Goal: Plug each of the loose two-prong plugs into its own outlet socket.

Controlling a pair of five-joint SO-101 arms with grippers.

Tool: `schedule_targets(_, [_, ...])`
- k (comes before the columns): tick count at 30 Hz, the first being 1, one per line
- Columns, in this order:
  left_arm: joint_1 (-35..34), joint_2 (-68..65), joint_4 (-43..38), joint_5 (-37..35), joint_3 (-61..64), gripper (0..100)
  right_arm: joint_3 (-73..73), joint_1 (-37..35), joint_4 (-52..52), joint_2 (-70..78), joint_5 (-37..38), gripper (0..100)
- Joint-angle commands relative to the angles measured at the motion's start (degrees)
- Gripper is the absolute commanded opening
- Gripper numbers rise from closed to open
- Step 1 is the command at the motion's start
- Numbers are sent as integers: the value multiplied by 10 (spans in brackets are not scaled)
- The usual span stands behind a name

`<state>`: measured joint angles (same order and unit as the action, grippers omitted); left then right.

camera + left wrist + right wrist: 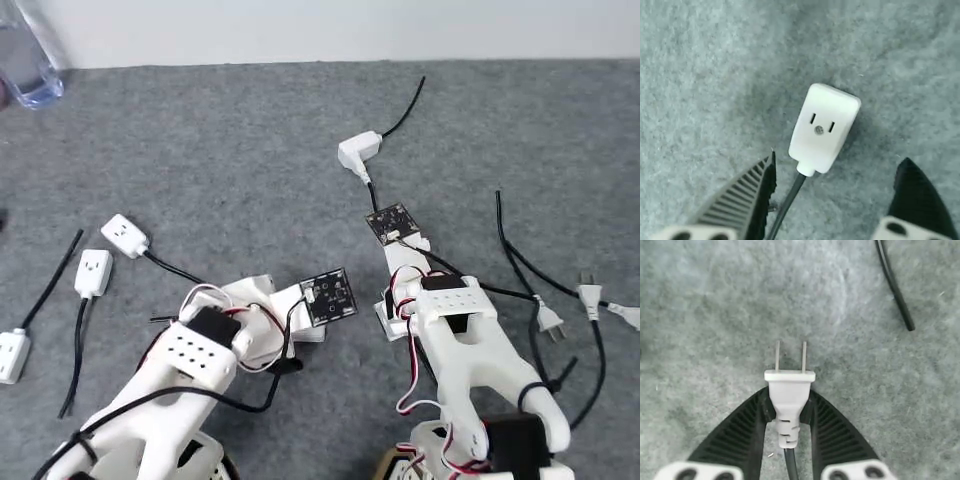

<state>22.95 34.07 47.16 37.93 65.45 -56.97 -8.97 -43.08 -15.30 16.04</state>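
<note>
bare carpet ahead of held plug prongs; black cord off to side. socket sits inside spread left gripper, room each flank. loose cords crowd right arm outer side.

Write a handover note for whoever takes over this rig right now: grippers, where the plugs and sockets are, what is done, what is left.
Left gripper: open, over a face-up, empty socket on the mat.
Right gripper: shut on a plug, its prongs bare and pointing away from the arm, with no socket in front of them.
Spare sockets lie left of the arms. Loose plugs lie right of them.
Done: one plug gripped. One plug is in a socket at the back of the mat.
Left: seat the held plug, then the loose plugs, each in its own socket.
</note>
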Motion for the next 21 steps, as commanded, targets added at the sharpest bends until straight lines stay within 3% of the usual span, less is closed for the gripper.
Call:
schedule_targets(1, [8,15,-25,3,7,356,37,3,6,-1,4,9])
schedule_targets(8, [65,14,-74,2,36,356,37,3,6,-1,11,9])
schedule_targets(21, [73,13,-1,28,20,356,37,6,6,-1,10,9])
